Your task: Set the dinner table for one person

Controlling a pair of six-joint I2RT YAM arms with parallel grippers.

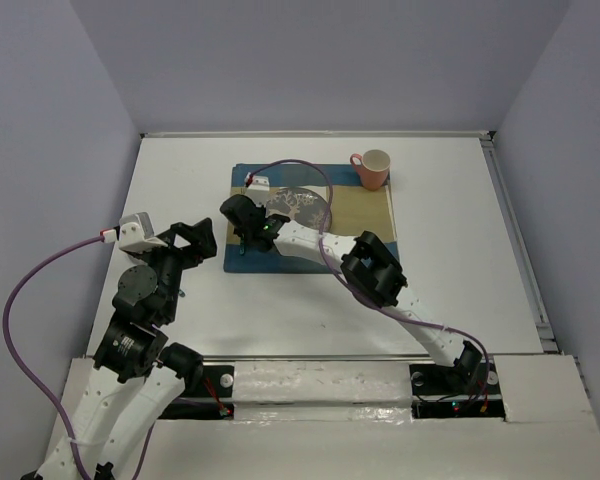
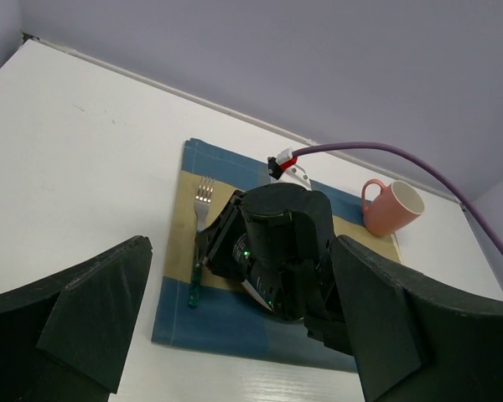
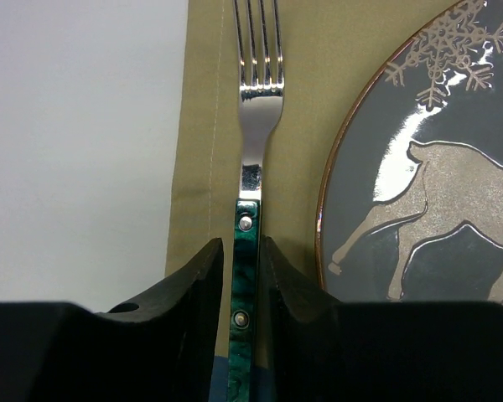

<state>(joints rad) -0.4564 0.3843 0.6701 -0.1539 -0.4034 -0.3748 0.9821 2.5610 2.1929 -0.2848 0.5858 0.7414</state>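
Note:
A fork [image 3: 259,92] with a green handle lies flat on the tan strip of the patchwork mat [image 3: 205,126], just left of a dark plate [image 3: 427,193] with a silver reindeer. My right gripper [image 3: 241,247] is slightly open around the fork's handle, low on the mat; in the top view it [image 1: 242,232] is at the mat's left side. The fork's tines also show in the left wrist view [image 2: 203,199]. My left gripper [image 1: 195,245] is open and empty, held above the white dinner table [image 1: 180,180] left of the mat. A pink mug [image 1: 374,168] stands at the mat's far right corner.
The mat [image 1: 365,215] lies at the middle back of the table with the plate [image 1: 298,205] on it. Grey walls close the table on three sides. A purple cable runs over the plate to the right wrist.

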